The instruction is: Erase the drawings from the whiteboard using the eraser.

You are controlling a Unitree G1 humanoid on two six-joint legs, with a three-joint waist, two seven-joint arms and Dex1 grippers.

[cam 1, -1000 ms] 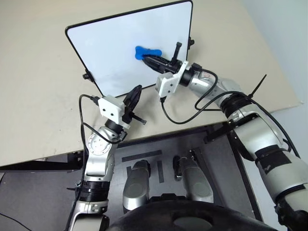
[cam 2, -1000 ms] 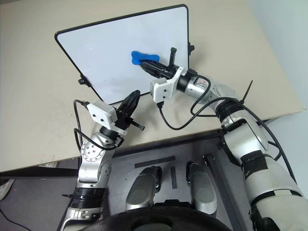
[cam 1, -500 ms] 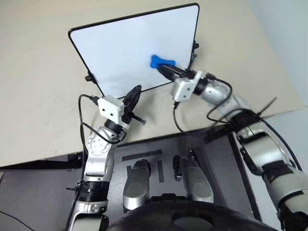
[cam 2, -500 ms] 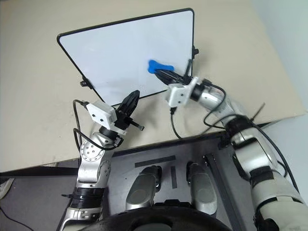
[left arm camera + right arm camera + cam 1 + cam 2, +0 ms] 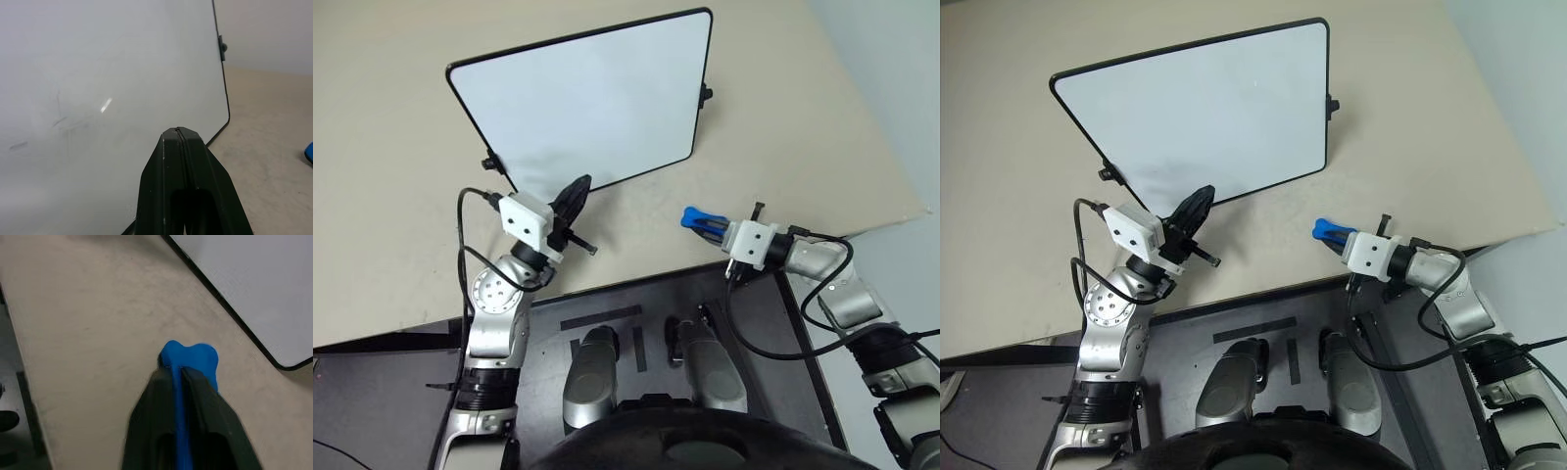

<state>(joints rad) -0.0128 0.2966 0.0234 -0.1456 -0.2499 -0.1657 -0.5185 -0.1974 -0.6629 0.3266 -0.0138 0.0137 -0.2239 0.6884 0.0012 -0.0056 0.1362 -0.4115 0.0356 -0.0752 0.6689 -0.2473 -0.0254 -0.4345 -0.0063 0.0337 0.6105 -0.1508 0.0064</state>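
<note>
Blue eraser (image 5: 697, 218) pinched in right hand (image 5: 710, 227); left hand (image 5: 570, 198) pressed together

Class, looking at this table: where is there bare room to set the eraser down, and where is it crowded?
Bare tabletop lies right of the whiteboard, and left of it. The near edge is crowded: the left gripper at the board's frame, the right gripper holding the eraser.

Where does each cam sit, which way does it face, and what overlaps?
Left eye, right eye: on the head, looking forward and down at the whiteboard on the table; both arms show.
Left wrist: on the left arm, facing the board along the shut left gripper.
Right wrist: on the right arm, facing the table; the right gripper holds the eraser.
Shared: all four see the board; the eraser shows in the eye views, the right wrist view and at the left wrist view's edge.
</note>
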